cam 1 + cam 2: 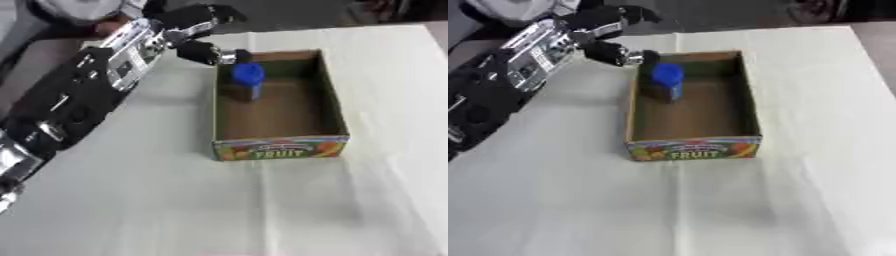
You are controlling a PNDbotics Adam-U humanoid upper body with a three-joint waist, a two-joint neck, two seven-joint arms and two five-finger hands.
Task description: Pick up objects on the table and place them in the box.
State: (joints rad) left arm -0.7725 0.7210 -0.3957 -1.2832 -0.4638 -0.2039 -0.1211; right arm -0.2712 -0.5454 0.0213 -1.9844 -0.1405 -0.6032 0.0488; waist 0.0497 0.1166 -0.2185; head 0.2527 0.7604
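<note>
Cardboard box [280, 145] with a "FRUIT" label on its near wall sits a bit above centre frame on a pale tablecloth [175, 210], and there's already a bottle with a blue cap [248, 75] standing upright inside it, up toward the far left corner of the box. The left hand [197, 35] comes in from the upper left of the frame and hovers at the box's far left rim, just beside that cap. Its fingers look spread open, with one dark finger tipped in silver poking toward the cap, but honestly I can't tell whether it's touching or pinching the bottle or has already let go. The right hand doesn't show anywhere.

My read is that this is the release step. To do it well: make sure the bottle's base is flat on the box floor, keep the fingers fully spread, then lift straight up and back over the left wall so nothing clips the cap and tips it. I don't see any other objects on the cloth.
</note>
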